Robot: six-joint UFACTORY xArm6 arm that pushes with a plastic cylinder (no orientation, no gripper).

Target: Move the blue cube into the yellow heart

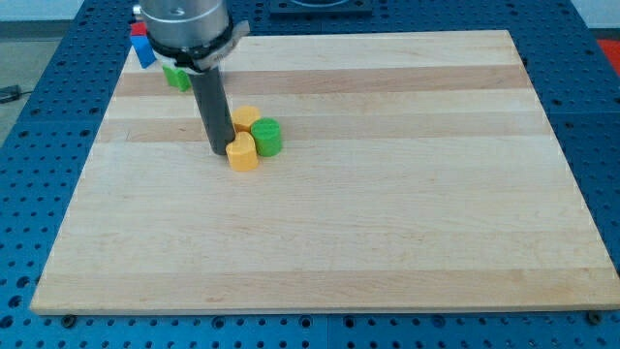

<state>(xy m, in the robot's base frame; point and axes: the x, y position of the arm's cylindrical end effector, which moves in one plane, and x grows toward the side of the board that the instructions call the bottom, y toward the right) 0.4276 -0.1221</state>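
My tip (pixel 219 152) rests on the tabletop (pixel 387 233) just left of a yellow block (pixel 242 152) — probably the yellow heart, though its shape is unclear. There are no jaws here, only a bare rod. The blue cube (pixel 144 52) is behind the arm, just right of the green star — well apart from my tip, up and to the left.

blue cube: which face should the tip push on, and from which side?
Push the blue cube on its back face, coming from the view's top edge. The yellow heart lies toward the lower right. My tip now sits just left of that heart, so it must circle round. The arm fully hides the cube.
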